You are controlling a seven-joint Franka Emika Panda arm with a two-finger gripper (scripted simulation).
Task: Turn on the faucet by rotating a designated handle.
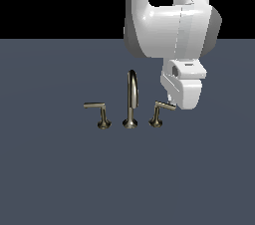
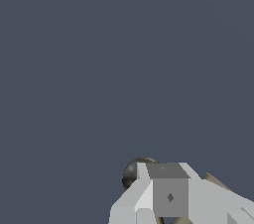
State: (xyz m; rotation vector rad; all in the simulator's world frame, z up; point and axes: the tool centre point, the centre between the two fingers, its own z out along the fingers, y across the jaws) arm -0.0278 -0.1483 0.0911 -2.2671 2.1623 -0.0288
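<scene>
The brass faucet stands on the grey floor in the exterior view, its tall arched spout (image 1: 131,94) in the middle. The handle (image 1: 164,105) rises on the exterior view's right of the spout, its flat bar pointing right and slightly tilted. My gripper (image 1: 172,102) hangs at the bar's outer end, touching or nearly touching it. Most of the fingers are hidden behind the white hand. In the wrist view the fingers (image 2: 167,188) look pressed together with nothing between them. A rounded brass part (image 2: 133,172) shows just beside them; which part of the faucet it is I cannot tell.
A mirror-image handle (image 1: 101,112) with its bar pointing left stands on the exterior view's left of the spout. The white arm (image 1: 164,25) comes down from above and behind the faucet. Flat grey floor (image 1: 60,179) lies all around.
</scene>
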